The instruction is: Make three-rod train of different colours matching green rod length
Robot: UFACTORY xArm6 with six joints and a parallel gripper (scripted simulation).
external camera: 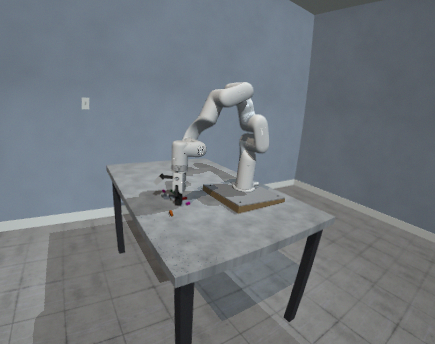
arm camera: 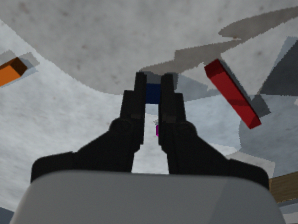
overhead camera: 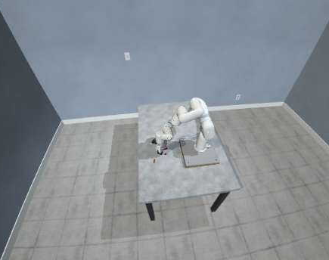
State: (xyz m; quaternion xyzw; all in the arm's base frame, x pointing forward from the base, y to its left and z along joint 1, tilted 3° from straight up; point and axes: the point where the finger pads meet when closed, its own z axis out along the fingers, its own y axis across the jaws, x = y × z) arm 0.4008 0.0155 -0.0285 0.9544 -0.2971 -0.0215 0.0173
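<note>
My gripper [overhead camera: 159, 153] [external camera: 178, 201] [arm camera: 153, 89] is shut on the blue rod [arm camera: 153, 94], which shows between the fingertips. An orange rod [overhead camera: 154, 161] [external camera: 171, 213] [arm camera: 10, 73] lies at the left edge of the wrist view. A red rod [overhead camera: 166, 148] [external camera: 184, 198] [arm camera: 233, 94] lies slanted to the right of the fingers. A magenta rod [overhead camera: 165, 153] [external camera: 188, 203] is close to the gripper; a magenta piece [arm camera: 157, 130] shows partly between the fingers in the wrist view. Behind the gripper in the exterior view are a small magenta or purple rod [external camera: 163, 191] and a dark green one [external camera: 171, 191]; the rest there is too small or hidden.
The arm's base stands on a raised board [overhead camera: 199, 162] [external camera: 260, 204] with a wooden edge, to the right of the rods. The grey table [overhead camera: 161, 185] [external camera: 213, 250] extends around them, with its left edge near the orange rod. The arm's shadow darkens the area.
</note>
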